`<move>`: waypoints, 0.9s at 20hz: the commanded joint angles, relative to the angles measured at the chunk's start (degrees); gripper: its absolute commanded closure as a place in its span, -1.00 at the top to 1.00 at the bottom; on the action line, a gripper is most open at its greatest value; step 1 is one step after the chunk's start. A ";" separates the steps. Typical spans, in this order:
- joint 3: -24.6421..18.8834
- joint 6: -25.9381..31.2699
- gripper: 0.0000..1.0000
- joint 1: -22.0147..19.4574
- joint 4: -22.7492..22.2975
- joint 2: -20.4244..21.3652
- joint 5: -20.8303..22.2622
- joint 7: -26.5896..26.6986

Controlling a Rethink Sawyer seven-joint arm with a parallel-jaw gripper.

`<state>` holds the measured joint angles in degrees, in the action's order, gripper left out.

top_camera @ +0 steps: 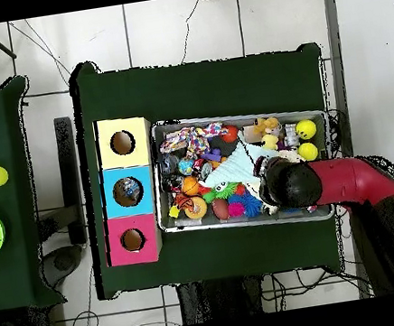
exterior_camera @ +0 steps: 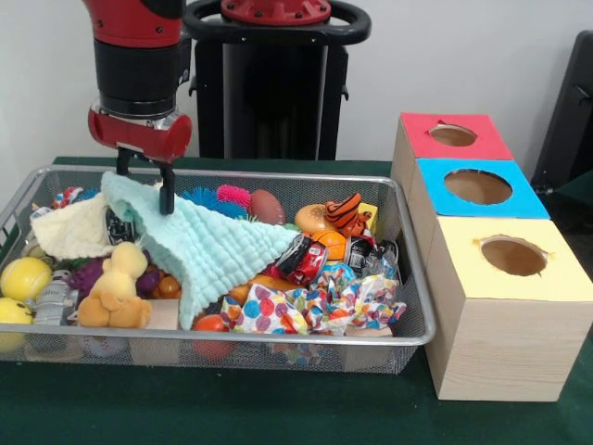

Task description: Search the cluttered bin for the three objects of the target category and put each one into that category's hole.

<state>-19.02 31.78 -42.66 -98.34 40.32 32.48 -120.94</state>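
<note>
End effector pinching the mint cloth over the cluttered bin

The bin (exterior_camera: pixel 408 320), a wire-mesh basket, sits on the green desk (exterior_camera: pixel 278 408) toward its left edge in the front view, just beside three boxes. The end effector (exterior_camera: pixel 145 181) has its fingers closed on a top corner of a mint-green cloth (exterior_camera: pixel 208 246), which drapes limp over the toys; it looks light and soft, likely best taken at a bunched edge. Around it lie a cream cloth (exterior_camera: pixel 69 232), a plush duck (exterior_camera: pixel 116 287), yellow balls (exterior_camera: pixel 25 276), a spotted fabric (exterior_camera: pixel 306 306) and a toy car (exterior_camera: pixel 304 260). The draped cloth hides toys beneath. The red-topped box (exterior_camera: pixel 454 136), blue-topped box (exterior_camera: pixel 477 188) and yellow-topped box (exterior_camera: pixel 512 258) stand clear.
</note>
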 commanded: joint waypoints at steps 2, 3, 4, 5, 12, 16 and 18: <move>-6.91 0.15 1.00 -1.48 -6.33 0.67 -0.44 8.37; -8.18 1.32 1.00 -1.59 -6.88 0.96 -1.94 8.41; -8.55 2.16 1.00 -1.30 -6.97 1.37 -2.54 8.13; -8.43 3.35 1.00 -0.54 -6.96 2.29 -3.15 7.48; -7.10 9.19 1.00 3.49 -6.61 6.76 -6.77 4.82; -6.39 10.32 1.00 5.01 -6.31 7.67 -8.20 3.96; -6.33 9.98 1.00 5.36 -6.53 7.62 -8.77 3.74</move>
<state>-21.92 34.68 -38.59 -102.09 46.08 26.48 -120.94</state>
